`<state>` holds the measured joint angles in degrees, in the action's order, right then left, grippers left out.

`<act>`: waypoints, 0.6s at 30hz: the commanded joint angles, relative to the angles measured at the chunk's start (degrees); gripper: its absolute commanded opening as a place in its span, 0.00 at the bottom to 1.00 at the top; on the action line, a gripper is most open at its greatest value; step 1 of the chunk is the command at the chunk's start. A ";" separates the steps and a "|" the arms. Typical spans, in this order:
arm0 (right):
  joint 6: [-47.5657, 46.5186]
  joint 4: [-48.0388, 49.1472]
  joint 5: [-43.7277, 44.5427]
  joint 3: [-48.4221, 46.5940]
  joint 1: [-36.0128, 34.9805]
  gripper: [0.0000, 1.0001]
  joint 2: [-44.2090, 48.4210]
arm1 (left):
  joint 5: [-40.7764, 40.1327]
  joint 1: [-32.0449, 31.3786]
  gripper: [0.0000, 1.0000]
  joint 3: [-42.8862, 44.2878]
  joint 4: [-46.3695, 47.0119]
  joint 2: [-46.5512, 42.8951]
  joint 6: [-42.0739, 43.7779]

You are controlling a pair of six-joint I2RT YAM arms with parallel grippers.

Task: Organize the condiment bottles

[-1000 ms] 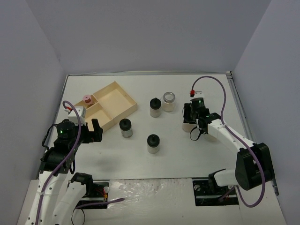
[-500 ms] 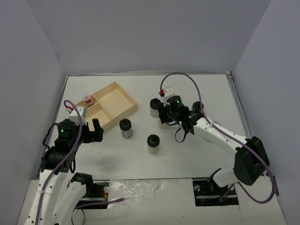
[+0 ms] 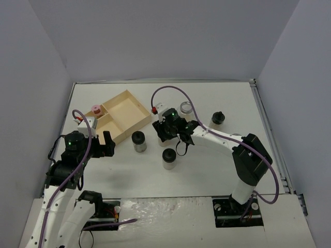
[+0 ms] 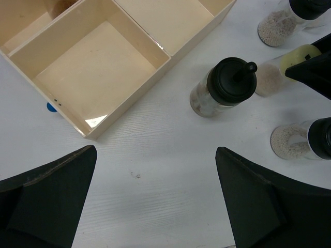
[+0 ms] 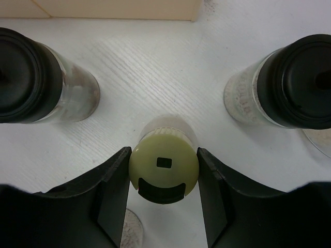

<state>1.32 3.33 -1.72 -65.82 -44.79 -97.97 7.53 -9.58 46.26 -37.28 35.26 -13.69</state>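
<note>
— What is the room like?

— Small, like a box. The back wall (image 3: 165,36) fills the top of the picture. It is plain and pale, a bit purple-grey.

— And the sides?

— The left wall (image 3: 31,93) and the right wall (image 3: 305,93) slant in at the two edges. They are the same color.

— What is in the middle?

— A white table (image 3: 207,170). Up close, its top has thin lines like wood grain. A grey metal rail (image 3: 266,121) runs down its right edge. The light is soft and even.
</note>
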 commanded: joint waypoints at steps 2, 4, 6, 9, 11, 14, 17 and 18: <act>-0.73 2.76 -1.42 -1.08 -0.38 0.35 1.45 | 1.55 -1.04 0.97 1.55 4.39 1.12 0.69; -0.71 2.74 -1.53 -0.80 -0.38 0.48 1.90 | 1.87 -1.51 0.97 1.64 4.43 1.47 0.60; -0.42 2.59 -1.76 0.03 -0.38 0.60 3.90 | 3.22 -2.78 0.97 2.25 4.25 2.31 0.36; 0.11 1.92 -1.68 0.84 -0.38 0.78 7.96 | 4.30 -4.51 0.97 5.18 2.62 4.66 -0.22; 0.90 1.47 -1.06 1.28 -0.38 0.86 11.71 | 5.01 -5.37 0.97 7.95 1.45 6.70 -0.46; 2.24 -0.15 1.94 2.72 -0.36 0.98 19.03 | 5.79 -7.95 0.97 14.17 0.43 12.50 -1.18; 4.55 -2.98 7.61 4.96 0.01 1.00 28.65 | 4.01 -12.20 0.97 19.19 -0.17 17.44 -1.26; 4.82 -3.32 9.27 5.74 0.06 1.00 29.75 | 2.84 -13.85 0.97 20.73 -0.44 19.04 -1.25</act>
<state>3.18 0.85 -0.28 -61.63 -44.84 -79.59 11.55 -18.76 59.40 -39.50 48.93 -14.17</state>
